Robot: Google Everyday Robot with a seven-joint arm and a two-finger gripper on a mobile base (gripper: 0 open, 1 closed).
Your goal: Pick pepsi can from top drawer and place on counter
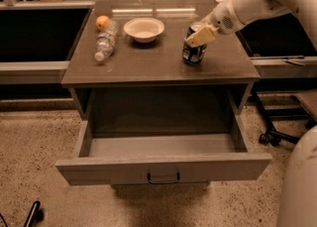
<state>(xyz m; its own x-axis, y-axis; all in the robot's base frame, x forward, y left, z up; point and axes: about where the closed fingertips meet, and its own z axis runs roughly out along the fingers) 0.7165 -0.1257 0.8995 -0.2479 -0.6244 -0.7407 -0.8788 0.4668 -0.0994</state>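
Note:
The pepsi can (193,52) is dark blue with white-red markings and stands on the right part of the counter (148,65), its base at or just above the surface. My gripper (197,33) reaches in from the upper right on the white arm and is opening around the can's upper half, with a cream fingertip (200,36) across its front. The top drawer (163,167) is pulled fully out below the counter and its inside shows nothing in it.
A white bowl (144,28) sits at the back middle of the counter. A clear plastic water bottle (105,45) lies on the left, with an orange (102,22) behind it. An office chair base (282,132) stands on the floor at right.

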